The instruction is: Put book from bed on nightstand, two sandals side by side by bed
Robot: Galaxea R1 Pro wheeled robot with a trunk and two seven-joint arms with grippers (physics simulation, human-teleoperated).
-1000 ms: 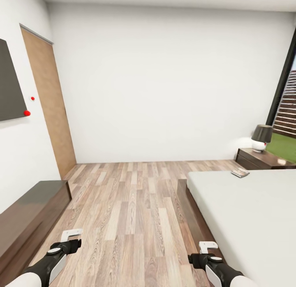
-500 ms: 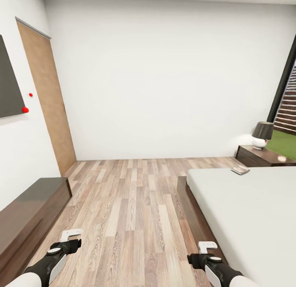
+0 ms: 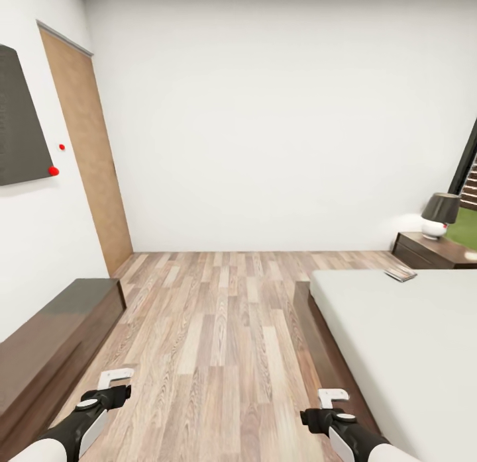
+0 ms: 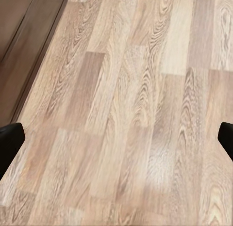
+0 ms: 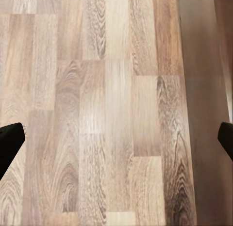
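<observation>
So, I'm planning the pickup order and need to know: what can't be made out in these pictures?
- Book, head view: too small and far away on the bed to read its cover.
- Nightstand, head view: cut off by the picture's right edge.
- Left gripper and right gripper: wrist views catch only the dark fingertips at the edges, over plank floor.

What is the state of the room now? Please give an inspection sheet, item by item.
Surface: light wood-plank floor.
Job's things: book lies on the bed at its far corner, near the nightstand; sandals: nothing seen.
Clutter: lamp on the nightstand.
Grippers: left gripper and right gripper both open, empty, well above the floor.
Cables: nothing seen.
Surroundings: white walls, tan door, dark panel on the left wall, long dark bench, window.
</observation>
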